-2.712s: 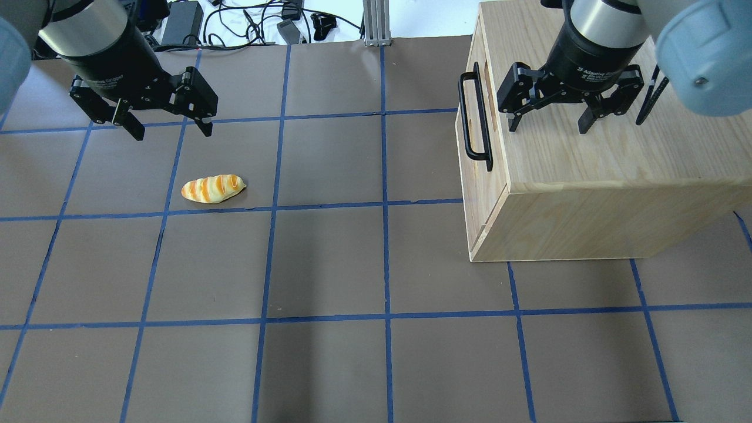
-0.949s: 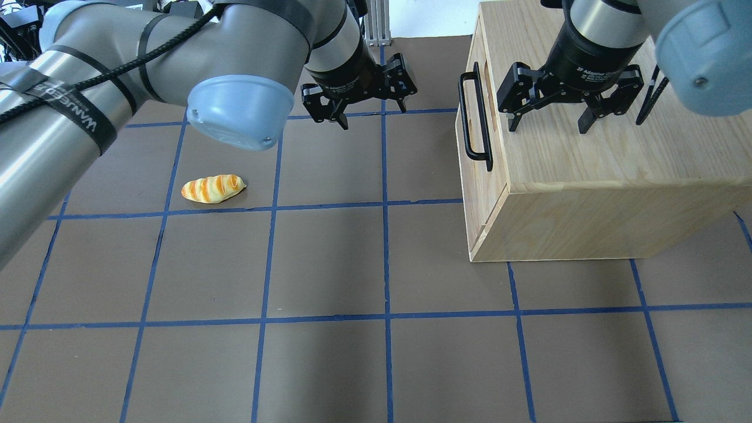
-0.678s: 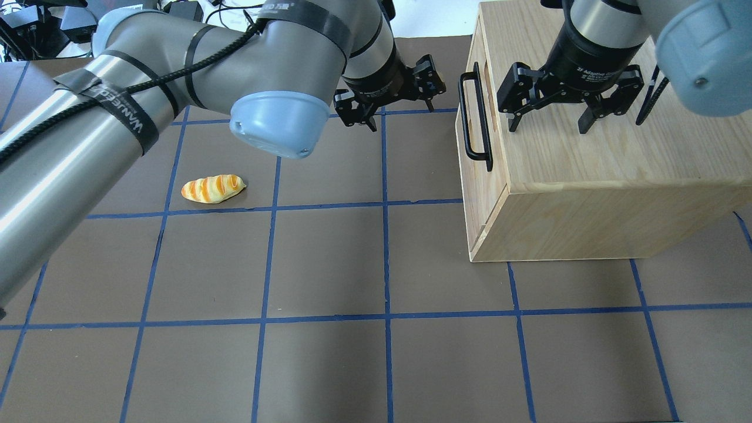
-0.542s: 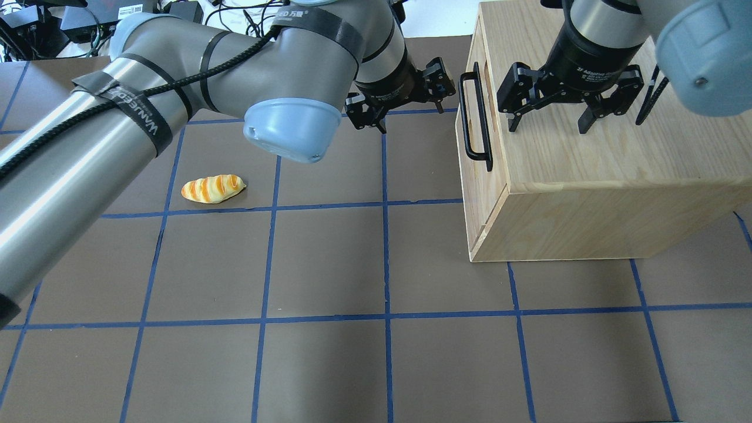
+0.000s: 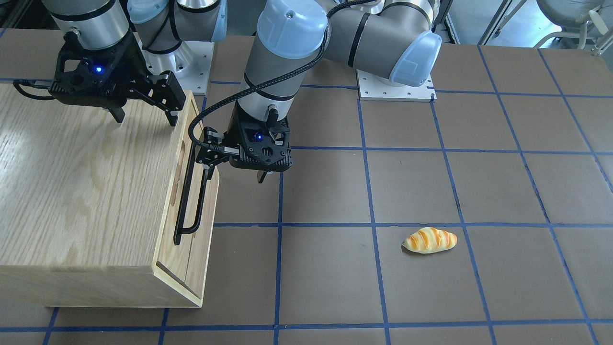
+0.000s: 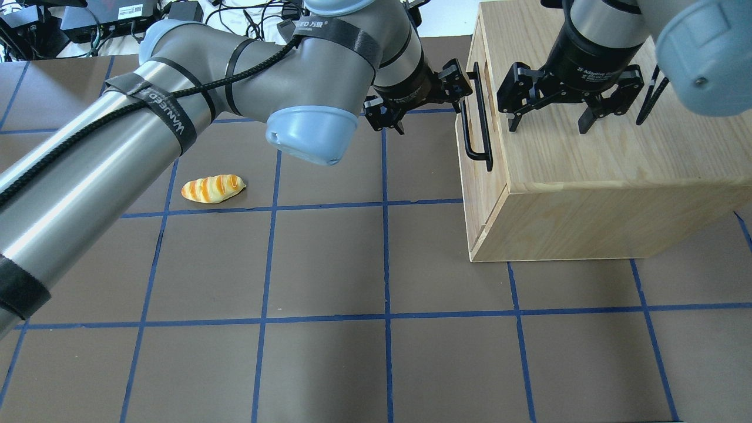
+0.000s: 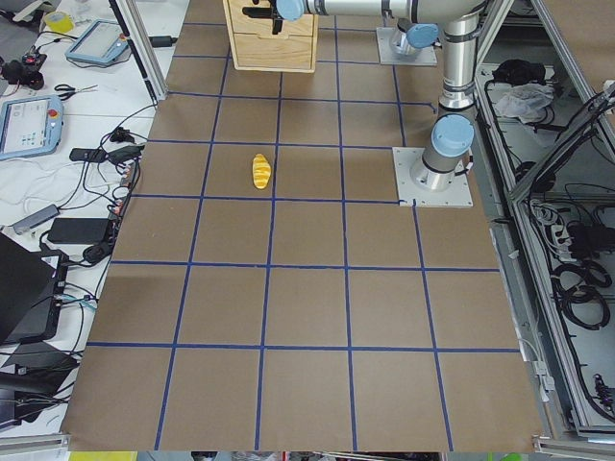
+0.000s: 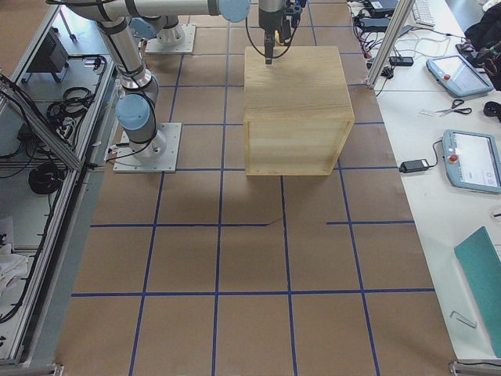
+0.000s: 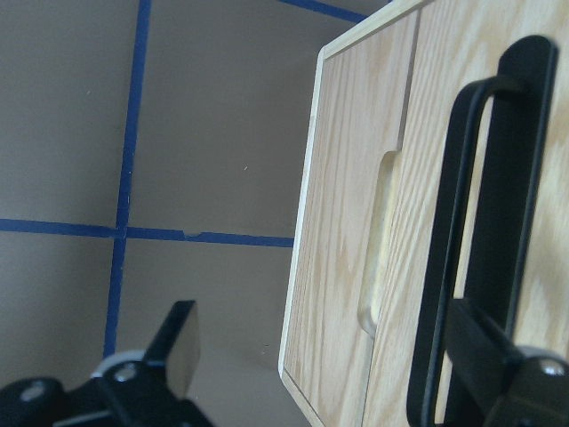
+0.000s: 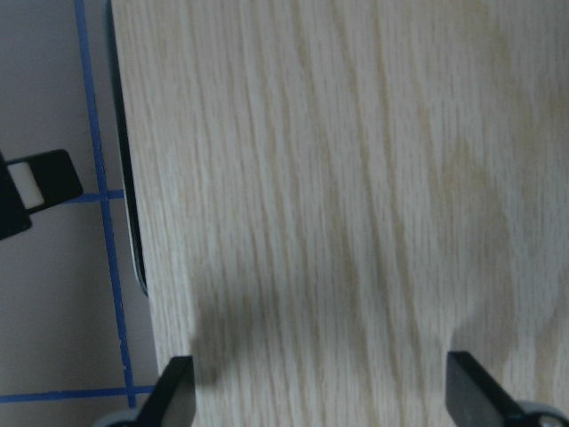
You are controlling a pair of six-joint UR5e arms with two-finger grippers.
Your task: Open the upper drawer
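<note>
The left gripper [image 5: 233, 172], jaws apart, is hovering at the upper drawer [image 5: 172, 261], its bar handle [image 5: 186, 190] running crosswise to the jaws and apparently sitting just beside one fingertip [image 9: 484, 342].

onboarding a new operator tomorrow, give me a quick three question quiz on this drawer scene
1. True or false: the left gripper is shut on the black handle.
2. Short answer: is the upper drawer pulled out yet?
3. Pick one: the right gripper hangs above A) the handle, B) the cabinet top, C) the left gripper.
Key: 1 false, it is open, with one finger right by the bar. 2 no, its front looks flush with the cabinet. 3 B.
</note>
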